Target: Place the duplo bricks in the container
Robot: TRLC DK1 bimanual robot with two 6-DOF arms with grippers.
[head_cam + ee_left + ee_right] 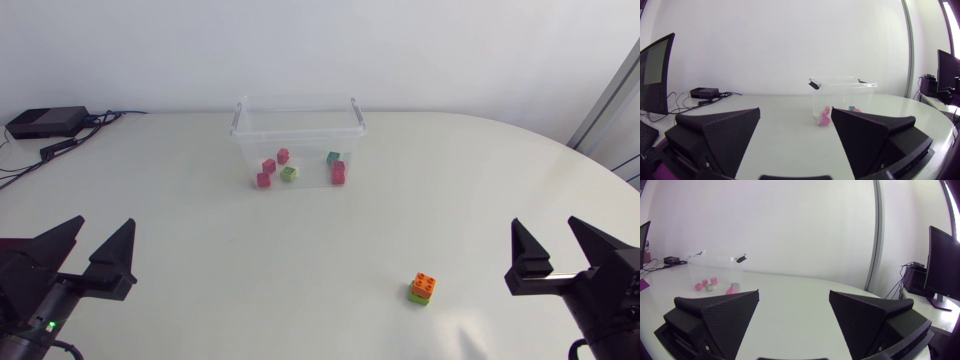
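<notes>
A clear plastic container [300, 122] stands at the back middle of the table, holding several pink, green and teal duplo bricks [289, 172]. It shows ahead of the left gripper [795, 132] as the container [842, 95], and far off beside the right gripper [792, 312] as the container [715, 267]. An orange brick stacked on a green one [422, 288] sits on the table at the front right, left of my right gripper [560, 250]. My left gripper [90, 250] rests at the front left. Both grippers are open with nothing between their fingers.
A black box with cables [45, 122] lies at the table's back left corner, also seen as the box [704, 93] in the left wrist view. The white table [300, 260] is rounded at the right.
</notes>
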